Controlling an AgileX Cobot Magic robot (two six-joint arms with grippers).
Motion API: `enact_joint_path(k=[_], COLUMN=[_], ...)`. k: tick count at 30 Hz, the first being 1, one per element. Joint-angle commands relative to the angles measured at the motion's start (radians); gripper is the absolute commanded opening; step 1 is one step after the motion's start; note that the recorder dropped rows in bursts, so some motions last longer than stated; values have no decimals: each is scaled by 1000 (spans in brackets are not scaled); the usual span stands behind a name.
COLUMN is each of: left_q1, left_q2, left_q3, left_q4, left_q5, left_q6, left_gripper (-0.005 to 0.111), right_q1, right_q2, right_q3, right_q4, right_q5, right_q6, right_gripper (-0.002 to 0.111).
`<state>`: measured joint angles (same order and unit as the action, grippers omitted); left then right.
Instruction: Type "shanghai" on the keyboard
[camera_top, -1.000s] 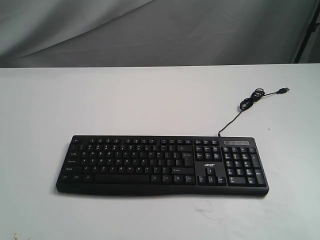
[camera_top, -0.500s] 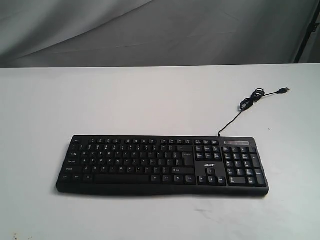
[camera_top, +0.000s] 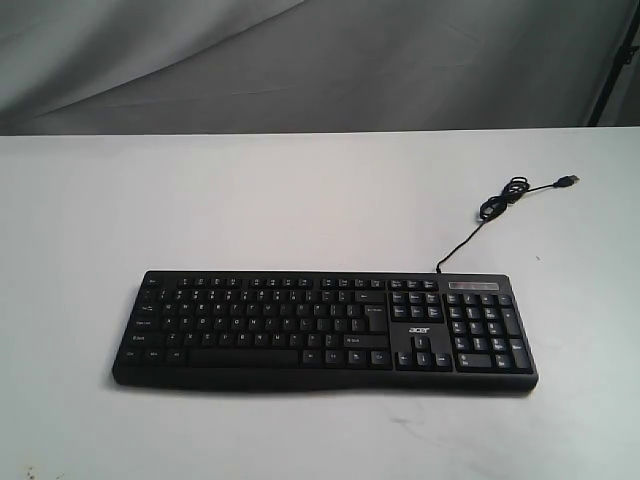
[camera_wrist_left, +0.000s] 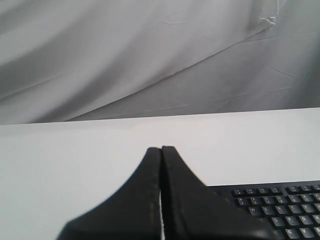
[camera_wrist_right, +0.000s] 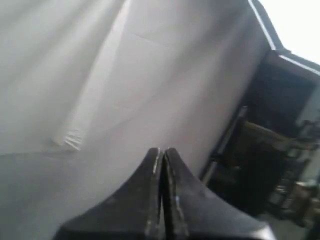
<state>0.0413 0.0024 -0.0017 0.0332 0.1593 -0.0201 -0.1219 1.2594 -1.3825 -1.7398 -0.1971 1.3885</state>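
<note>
The black keyboard (camera_top: 325, 328) with white legends lies flat on the white table (camera_top: 300, 200), number pad on the right and an acer logo beside it. Its thin cable (camera_top: 500, 200) curls off toward the back right. Neither arm shows in the exterior view. My left gripper (camera_wrist_left: 161, 149) is shut with nothing in it, held above the table with one corner of the keyboard (camera_wrist_left: 280, 205) visible beside it. My right gripper (camera_wrist_right: 161, 150) is also shut and empty, facing the grey backdrop; no keyboard shows in its view.
A grey cloth backdrop (camera_top: 300, 60) hangs behind the table. A dark stand (camera_top: 615, 60) rises at the far right edge. In the right wrist view dark equipment (camera_wrist_right: 270, 150) sits off to one side.
</note>
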Motion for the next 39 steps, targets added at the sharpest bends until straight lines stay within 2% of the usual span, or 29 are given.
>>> enact_joint_path(k=[1,5,7,9,12,16,19,21,22,25,31,34,39], left_q1=[-6,-6,-6,-6,-6,-6,-6,-6,-6,-6,-6,-6,-6], left_q2=[-2,-2,-2,-2,-2,-2,-2,-2,-2,-2,-2,-2,-2], left_q3=[2,2,2,2,2,2,2,2,2,2,2,2,2], left_q4=[0,0,0,0,0,0,0,0,0,0,0,0,0], left_q5=[-6,-6,-6,-6,-6,-6,-6,-6,-6,-6,-6,-6,-6], left_q6=[-3,-3,-3,-3,-3,-3,-3,-3,-3,-3,-3,-3,-3], left_gripper=[0,0,0,0,0,0,0,0,0,0,0,0,0], right_q1=[20,53,53,49,51,53,53,66,82,173,449,600,795], right_q2=[80,173,213,259,349,440,475,491,493,498,516,550,642], right_q3=[-10,-10,-10,-15,-42,-96,-129,-151,-170,-210,-307,-340,-343], right_q4=[-5,-5,171,403,851,1658,2112,2311,2357,2340,2329,2268,2183], right_q5=[349,696,709,699,702,791,905,975,1006,1042,1054,1054,1035], right_q6=[-364,-481,-569,-757,-1160,-1889,-2205,-2349,-2367,-2367,-2326,-2275,-2218], right_gripper=[0,0,0,0,0,0,0,0,0,0,0,0,0])
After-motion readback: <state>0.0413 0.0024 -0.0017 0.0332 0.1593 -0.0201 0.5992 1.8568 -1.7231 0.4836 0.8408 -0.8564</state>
